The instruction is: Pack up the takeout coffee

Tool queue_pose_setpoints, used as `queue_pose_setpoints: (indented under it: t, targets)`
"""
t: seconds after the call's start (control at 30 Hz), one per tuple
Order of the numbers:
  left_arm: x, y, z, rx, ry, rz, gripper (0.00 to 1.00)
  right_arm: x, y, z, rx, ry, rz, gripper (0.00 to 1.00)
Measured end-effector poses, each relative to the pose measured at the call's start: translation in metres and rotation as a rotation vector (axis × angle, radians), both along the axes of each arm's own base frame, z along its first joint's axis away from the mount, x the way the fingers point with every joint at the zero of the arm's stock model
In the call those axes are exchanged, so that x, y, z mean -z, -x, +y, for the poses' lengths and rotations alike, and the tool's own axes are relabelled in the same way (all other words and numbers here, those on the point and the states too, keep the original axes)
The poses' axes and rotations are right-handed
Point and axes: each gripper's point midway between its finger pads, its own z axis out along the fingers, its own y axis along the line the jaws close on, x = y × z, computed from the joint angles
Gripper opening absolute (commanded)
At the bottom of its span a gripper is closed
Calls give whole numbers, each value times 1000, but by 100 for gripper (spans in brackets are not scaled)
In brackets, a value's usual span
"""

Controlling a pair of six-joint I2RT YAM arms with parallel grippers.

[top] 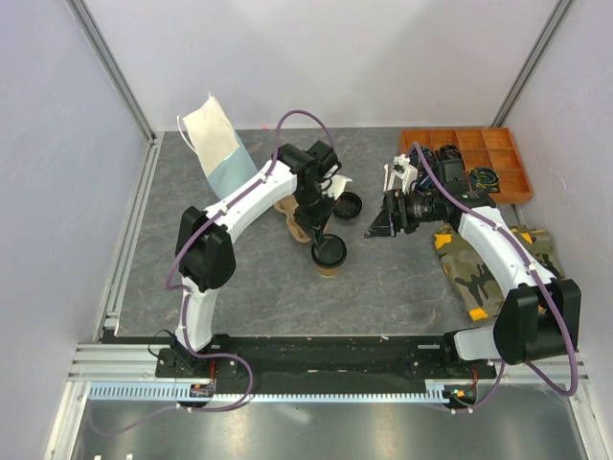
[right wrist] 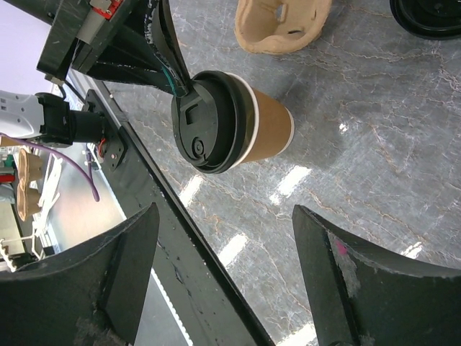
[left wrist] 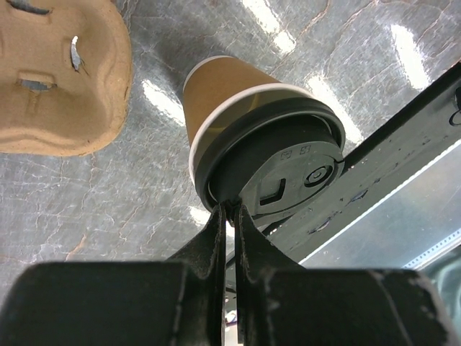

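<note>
My left fingers (left wrist: 216,238) are pressed almost together, holding nothing, their tips pressing on the top far-left edge of the black round plastic lid (left wrist: 284,162). That lid sits on the small tan paper takeout coffee cup (left wrist: 216,90). From my left wrist the lid faces me and the tan wall runs away toward the grey marbled surface (left wrist: 108,209). I cannot tell whether the cup's base touches that surface.

From above, the cup (top: 329,257) is around the middle of the surface, a little toward the near edge. My right fingers (right wrist: 126,274) are spread wide and grip nothing. They hang to the cup's right, apart from it, and the lid and cup show between them in the right wrist view.

Just beyond the cup toward the far edge lies the tan moulded-pulp cup carrier (top: 290,216), partly under my left arm. A second black round lid (top: 347,203) lies loose beside it.

The light-blue paper bag with a white top (top: 215,144) stands near the far left corner. An orange plastic compartment tray (top: 498,158) sits in the far right corner. A camouflage-patterned cloth (top: 479,268) lies along the right edge.
</note>
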Motion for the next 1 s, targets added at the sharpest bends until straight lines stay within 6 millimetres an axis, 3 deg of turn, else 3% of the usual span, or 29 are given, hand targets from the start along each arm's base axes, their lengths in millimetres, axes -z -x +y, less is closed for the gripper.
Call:
queue_pose_setpoints:
  t: [0.37, 0.57, 0.67, 1.0]
  targets:
    - [8, -2, -1, 6, -14, 15, 14, 0, 0, 0, -2, -2, 1, 84]
    - [4, -3, -2, 7, -10, 8, 21, 1, 0, 1, -3, -1, 5, 84]
    - [2, -4, -3, 12, -5, 2, 29, 2, 0, 1, -3, -1, 8, 84]
    - [-2, -6, -3, 23, 3, -7, 37, 3, 0, 1, -7, -5, 15, 85]
